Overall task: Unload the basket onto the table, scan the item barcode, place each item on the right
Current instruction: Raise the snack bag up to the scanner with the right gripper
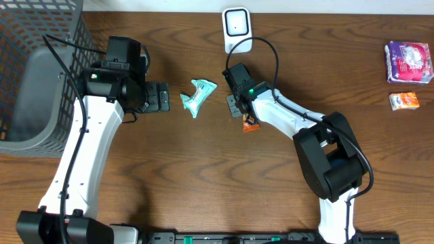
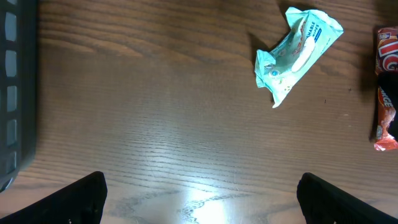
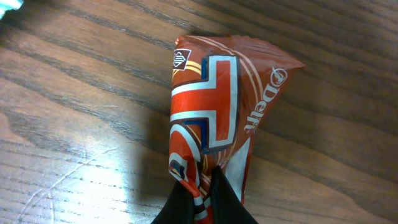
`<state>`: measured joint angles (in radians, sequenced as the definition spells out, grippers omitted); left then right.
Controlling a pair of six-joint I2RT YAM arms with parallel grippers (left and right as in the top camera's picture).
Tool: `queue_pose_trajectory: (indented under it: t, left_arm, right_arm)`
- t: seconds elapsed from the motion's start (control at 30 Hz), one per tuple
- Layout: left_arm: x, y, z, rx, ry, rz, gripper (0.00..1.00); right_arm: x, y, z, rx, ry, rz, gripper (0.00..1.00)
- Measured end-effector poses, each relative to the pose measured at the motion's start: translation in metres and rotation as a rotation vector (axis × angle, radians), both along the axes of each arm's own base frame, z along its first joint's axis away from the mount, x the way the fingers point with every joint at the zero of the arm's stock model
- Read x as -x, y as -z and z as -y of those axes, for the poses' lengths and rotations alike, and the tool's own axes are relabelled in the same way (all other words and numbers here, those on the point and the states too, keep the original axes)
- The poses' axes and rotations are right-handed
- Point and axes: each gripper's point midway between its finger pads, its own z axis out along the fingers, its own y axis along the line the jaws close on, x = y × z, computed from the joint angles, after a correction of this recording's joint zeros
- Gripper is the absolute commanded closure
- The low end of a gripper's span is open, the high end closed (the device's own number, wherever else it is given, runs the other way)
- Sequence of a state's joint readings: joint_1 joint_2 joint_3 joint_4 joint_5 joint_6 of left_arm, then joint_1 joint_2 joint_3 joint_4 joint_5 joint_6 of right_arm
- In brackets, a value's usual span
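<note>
An orange-red snack packet [image 3: 224, 106] lies on the wooden table, and my right gripper [image 3: 205, 182] is shut on its crumpled lower end. Seen from overhead, this packet [image 1: 251, 125] sits just below the right gripper [image 1: 245, 116]. No barcode shows on it. A white scanner [image 1: 237, 28] stands at the table's back edge, beyond the right gripper. My left gripper [image 2: 202, 205] is open above bare wood with nothing between its fingers. It sits left of a teal packet [image 2: 297, 53], and the orange-red packet [image 2: 387, 93] shows at the left wrist view's right edge.
The teal packet [image 1: 198, 96] lies between the two grippers. A grey mesh basket [image 1: 41, 74] fills the far left. A purple packet [image 1: 409, 62] and a small orange packet [image 1: 405, 101] lie at the far right.
</note>
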<state>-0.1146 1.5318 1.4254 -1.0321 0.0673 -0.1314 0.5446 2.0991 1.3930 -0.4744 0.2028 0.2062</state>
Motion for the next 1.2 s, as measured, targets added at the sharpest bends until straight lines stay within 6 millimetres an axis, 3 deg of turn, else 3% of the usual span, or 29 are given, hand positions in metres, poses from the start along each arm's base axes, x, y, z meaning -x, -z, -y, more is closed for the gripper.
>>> queue_pose_trajectory:
  t: [0.5,0.73,0.87,1.1,1.2]
  left_arm:
    - [0.000,0.000,0.000,0.000,0.000,0.000,0.02]
    - [0.000,0.000,0.000,0.000,0.000,0.000,0.02]
    - [0.000,0.000,0.000,0.000,0.000,0.000,0.02]
    - [0.000,0.000,0.000,0.000,0.000,-0.002,0.02]
    - [0.000,0.000,0.000,0.000,0.000,-0.001,0.02]
  right_arm:
    - [-0.004,-0.003,0.008,-0.171,0.084,-0.076,0.99]
    - [-0.013,-0.020,0.006,-0.238,0.082,-0.043,0.99]
    - [-0.042,-0.058,-0.006,-0.320,0.061,0.115,0.99]
    - [-0.104,-0.151,-0.018,-0.429,0.047,0.537,0.99]
    - [-0.115,-0.172,-0.017,-0.425,0.035,0.641,0.99]
